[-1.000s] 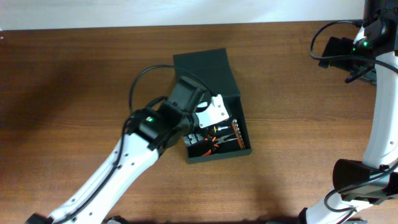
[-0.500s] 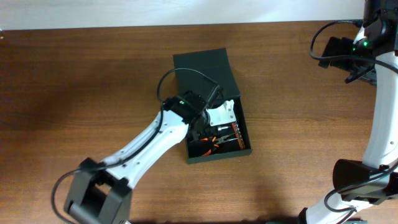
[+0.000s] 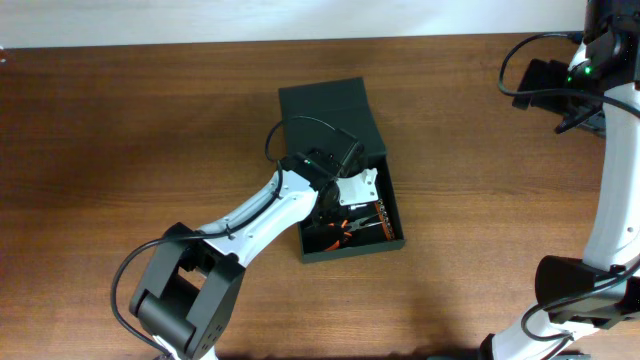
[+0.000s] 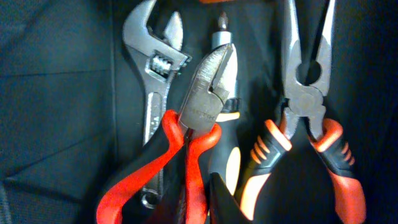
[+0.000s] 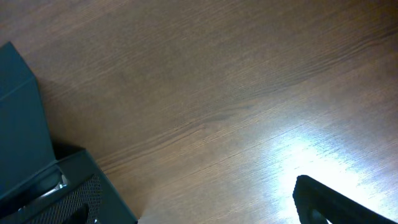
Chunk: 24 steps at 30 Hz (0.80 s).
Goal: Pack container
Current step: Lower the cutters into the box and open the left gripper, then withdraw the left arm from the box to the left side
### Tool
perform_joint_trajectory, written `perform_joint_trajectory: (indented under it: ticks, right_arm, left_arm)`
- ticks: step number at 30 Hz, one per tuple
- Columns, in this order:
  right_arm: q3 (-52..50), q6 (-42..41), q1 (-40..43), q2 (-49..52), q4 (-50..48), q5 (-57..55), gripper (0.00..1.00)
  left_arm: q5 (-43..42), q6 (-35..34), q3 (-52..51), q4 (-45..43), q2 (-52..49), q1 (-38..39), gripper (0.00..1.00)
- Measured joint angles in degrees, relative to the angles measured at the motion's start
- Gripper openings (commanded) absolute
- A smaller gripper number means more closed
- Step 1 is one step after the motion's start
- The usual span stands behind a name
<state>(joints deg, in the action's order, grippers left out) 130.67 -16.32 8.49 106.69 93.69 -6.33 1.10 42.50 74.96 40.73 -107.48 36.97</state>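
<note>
The dark green container [image 3: 392, 236] lies at the table's middle, its flap lid [image 3: 330, 112] folded back. Inside it, in the left wrist view, lie an adjustable wrench [image 4: 155, 68], a screwdriver [image 4: 222, 46], orange-and-black long-nose pliers [image 4: 308, 93] and red-handled cutters [image 4: 202, 106]. My left gripper [image 4: 202, 202] reaches down into the box [image 3: 335, 205], its dark fingers [image 4: 225, 199] nearly shut and empty above the tools. My right gripper [image 3: 545, 85] hangs at the far right, away from the box, open and empty; both of its fingers [image 5: 320, 199] show in the right wrist view.
Bare brown wooden tabletop [image 3: 130, 150] surrounds the container. A pale wall strip [image 3: 300, 18] runs along the table's far edge. The right arm's white links [image 3: 610, 200] and cables stand along the right side. A dark green box corner [image 5: 25, 124] shows at the left of the right wrist view.
My left arm has swung and reached further into the container, the wrist ending lower over the tools. The right arm has not moved.
</note>
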Motion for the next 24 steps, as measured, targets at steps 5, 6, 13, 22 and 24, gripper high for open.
perform_joint_trajectory:
  ticks: [5, 6, 13, 22, 24]
  right_arm:
    - [0.0, 0.0, 0.0, 0.0, 0.0, 0.0, 0.99]
    - [0.0, 0.0, 0.0, 0.0, 0.0, 0.0, 0.99]
    - [0.0, 0.0, 0.0, 0.0, 0.0, 0.0, 0.99]
    - [0.0, 0.0, 0.0, 0.0, 0.0, 0.0, 0.99]
    - [0.0, 0.0, 0.0, 0.0, 0.0, 0.0, 0.99]
  left_arm:
    - [0.5, -0.4, 0.0, -0.8, 0.0, 0.0, 0.41]
    - [0.5, -0.7, 0.0, -0.9, 0.0, 0.0, 0.44]
    - [0.5, -4.1, 0.0, -1.1, 0.0, 0.0, 0.38]
    - [0.9, -12.9, 6.7, 4.7, 1.3, 0.0, 0.30]
    - [0.9, -15.2, 9.5, 6.7, 3.3, 0.0, 0.31]
